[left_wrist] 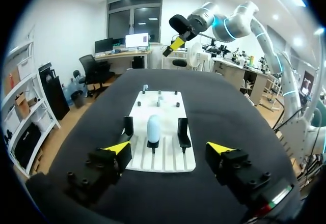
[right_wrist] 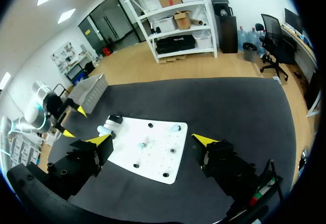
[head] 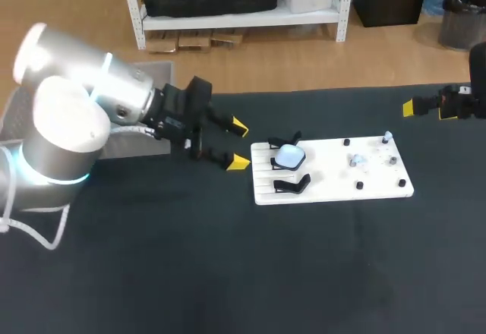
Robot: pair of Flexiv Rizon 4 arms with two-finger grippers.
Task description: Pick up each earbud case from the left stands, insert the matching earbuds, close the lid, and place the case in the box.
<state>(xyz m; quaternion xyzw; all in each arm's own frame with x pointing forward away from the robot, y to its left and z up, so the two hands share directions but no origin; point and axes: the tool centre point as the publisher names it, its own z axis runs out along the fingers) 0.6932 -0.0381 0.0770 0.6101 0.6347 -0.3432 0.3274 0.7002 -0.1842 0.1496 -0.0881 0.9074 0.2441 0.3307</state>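
Observation:
A pale blue earbud case (head: 289,155) stands on the left end of a white board (head: 334,186), between two black stands (head: 292,184). Small earbuds (head: 357,160) lie among the pegs further right on the board. My left gripper (head: 239,145) is just left of the board, open and empty, its tips pointing at the case. Its own view has the case (left_wrist: 153,129) ahead between the open fingers, apart from them. My right gripper (head: 414,107) hovers past the board's far right corner. Its own view shows it open (right_wrist: 152,140) high over the board (right_wrist: 153,165).
A grey box (head: 148,74) sits at the table's back left, mostly behind my left arm, also seen as the grey box (right_wrist: 91,86) in the right wrist view. Black tabletop (head: 304,273) spreads in front of the board.

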